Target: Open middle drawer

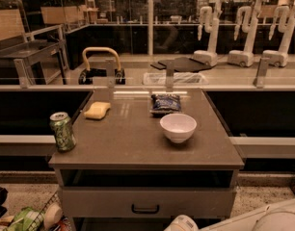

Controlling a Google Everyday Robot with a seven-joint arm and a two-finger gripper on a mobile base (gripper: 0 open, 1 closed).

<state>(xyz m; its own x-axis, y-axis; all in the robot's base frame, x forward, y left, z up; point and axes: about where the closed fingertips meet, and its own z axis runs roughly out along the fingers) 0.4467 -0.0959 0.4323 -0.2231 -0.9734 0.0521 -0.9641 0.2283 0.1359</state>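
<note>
The broad grey counter unit (pixel 138 146) fills the middle of the view. Below its top is a dark open slot (pixel 147 178) with no front, and under that sits the middle drawer (pixel 94 201), a wide flat grey front, shut flush with the unit. The robot's white arm (pixel 265 216) comes in along the bottom right edge. Its gripper (pixel 182 224) shows only as a rounded white end at the very bottom, just below and to the right of the drawer's pull and not touching it. Whether it is released or clenched I cannot tell.

On the top stand a round white bowl (pixel 178 127) right of centre, a green drink can (pixel 62 131) close to the left front corner, a dark blue snack bag (pixel 165 103) at the back and a yellow sponge (pixel 97 110) at the back left. The small dark curved handle (pixel 145 209) sits at the centre of the drawer front.

The reach has not yet met the pull, I judge. The handle is slim, so an approach slightly off line could close on nothing or slide off (the slot above offers no hold at all). A sharp tug could rock the unit and topple the can, which stands near the edge.
</note>
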